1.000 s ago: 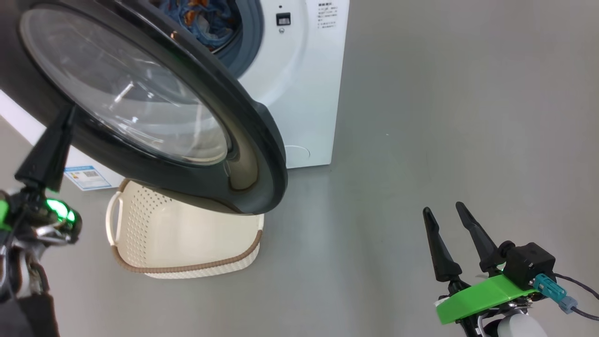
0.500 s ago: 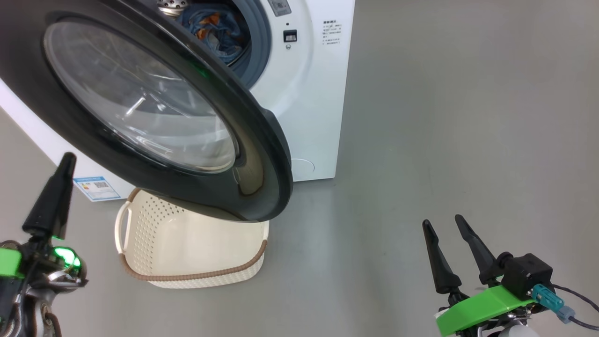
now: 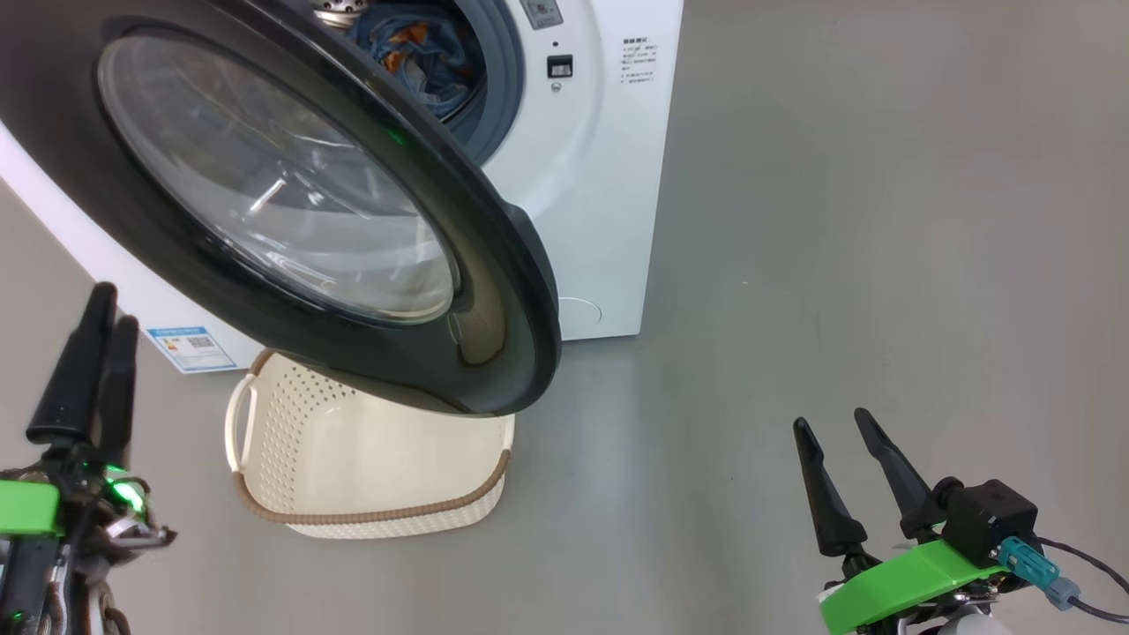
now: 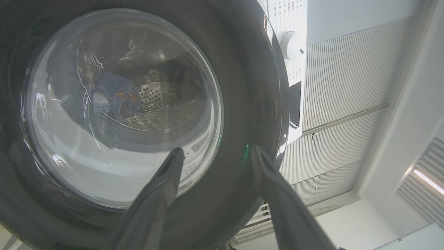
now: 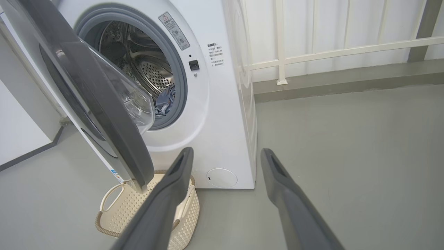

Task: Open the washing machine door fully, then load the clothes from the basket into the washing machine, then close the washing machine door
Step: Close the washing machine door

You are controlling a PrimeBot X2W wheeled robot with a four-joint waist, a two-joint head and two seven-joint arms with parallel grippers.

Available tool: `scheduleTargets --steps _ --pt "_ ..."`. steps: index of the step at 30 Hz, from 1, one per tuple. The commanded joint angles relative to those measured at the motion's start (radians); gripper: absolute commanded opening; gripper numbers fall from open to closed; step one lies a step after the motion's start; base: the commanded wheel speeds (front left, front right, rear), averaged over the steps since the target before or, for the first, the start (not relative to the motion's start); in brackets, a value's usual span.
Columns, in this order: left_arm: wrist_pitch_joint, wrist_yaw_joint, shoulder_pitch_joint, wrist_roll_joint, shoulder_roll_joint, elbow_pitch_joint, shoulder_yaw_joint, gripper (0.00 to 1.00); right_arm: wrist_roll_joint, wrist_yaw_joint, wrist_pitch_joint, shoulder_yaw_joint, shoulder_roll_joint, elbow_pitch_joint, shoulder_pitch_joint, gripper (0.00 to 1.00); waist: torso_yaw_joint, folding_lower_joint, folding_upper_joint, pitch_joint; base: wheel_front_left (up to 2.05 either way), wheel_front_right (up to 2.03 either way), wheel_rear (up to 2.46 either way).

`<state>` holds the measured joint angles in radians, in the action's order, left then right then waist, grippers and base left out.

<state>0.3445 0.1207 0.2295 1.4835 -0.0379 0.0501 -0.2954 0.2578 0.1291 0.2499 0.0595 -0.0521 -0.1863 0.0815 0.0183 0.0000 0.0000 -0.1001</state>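
Note:
The washing machine (image 3: pixel 600 176) stands at the top left with its door (image 3: pixel 516 265) swung partly out over the basket (image 3: pixel 379 516). The black-rimmed door hides the basket's far side, and the near part looks bare. The clothes (image 3: pixel 414 44) lie inside the drum and also show as the clothes (image 5: pixel 164 100) at the gasket's lower edge. My left gripper (image 3: pixel 116 304) is at the lower left, clear of the door. In the left wrist view the left gripper (image 4: pixel 216 152) is open and points at the door's glass (image 4: pixel 114 104). My right gripper (image 3: pixel 829 422) is open over bare floor at the lower right.
A blue label sticker (image 3: pixel 190 347) and a round filter cap (image 3: pixel 578 316) sit low on the washer. Grey floor spreads to the right. A white railing (image 5: pixel 312 53) and a raised ledge run behind the machine, and a white wall (image 5: pixel 20 132) is on its left.
My left gripper has come away from the door's rim, dropped back toward the lower left, and its fingers have parted. The head camera shifted slightly. The right arm stays put.

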Motion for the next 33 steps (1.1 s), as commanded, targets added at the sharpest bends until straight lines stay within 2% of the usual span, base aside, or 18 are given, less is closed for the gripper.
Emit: scheduleTargets --steps 1,8,14,15,19,24,27,33 --pt "-0.022 0.010 0.005 -0.033 -0.044 0.041 -0.020 1.00 0.007 0.002 0.012 0.029 0.002 0.021 0.013 1.00 -0.002 0.0000 0.0000 -0.001 0.00 0.00 0.00" --pt "-0.191 0.010 -0.018 -0.182 -0.134 0.078 0.096 1.00 0.007 0.002 0.012 0.024 0.002 0.024 0.013 1.00 -0.005 0.0000 0.0000 -0.007 0.00 0.00 0.00" --pt "-0.397 0.010 -0.037 -0.250 -0.231 0.075 0.215 1.00 0.010 0.002 0.012 0.024 0.002 0.022 0.015 1.00 -0.005 0.0000 0.0000 -0.006 0.00 0.00 0.00" --pt "-0.397 0.010 -0.037 -0.250 -0.231 0.075 0.215 1.00 0.010 0.002 0.012 0.024 0.002 0.022 0.015 1.00 -0.005 0.0000 0.0000 -0.006 0.00 0.00 0.00" --pt "-0.532 0.010 -0.046 -0.314 -0.314 0.041 0.307 1.00 0.008 0.002 0.012 0.023 0.002 0.022 0.013 1.00 -0.003 0.0000 0.0000 -0.004 0.00 0.00 0.00" --pt "-0.599 0.010 -0.045 -0.435 -0.394 -0.027 0.391 1.00 0.009 0.002 0.012 0.023 0.002 0.024 0.009 1.00 0.000 0.0000 0.0000 -0.003 0.00 0.00 0.00" --pt "-0.605 0.010 -0.039 -0.520 -0.405 -0.060 0.398 1.00 0.010 0.002 0.012 0.023 0.002 0.027 0.008 1.00 0.001 0.0000 0.0000 -0.004 0.00 0.00 0.00" --pt "-0.606 0.010 -0.050 -0.736 -0.361 -0.088 0.322 1.00 0.012 0.002 0.012 0.021 0.002 0.028 0.007 1.00 0.001 0.0000 0.0000 -0.008 0.00 0.00 0.00"
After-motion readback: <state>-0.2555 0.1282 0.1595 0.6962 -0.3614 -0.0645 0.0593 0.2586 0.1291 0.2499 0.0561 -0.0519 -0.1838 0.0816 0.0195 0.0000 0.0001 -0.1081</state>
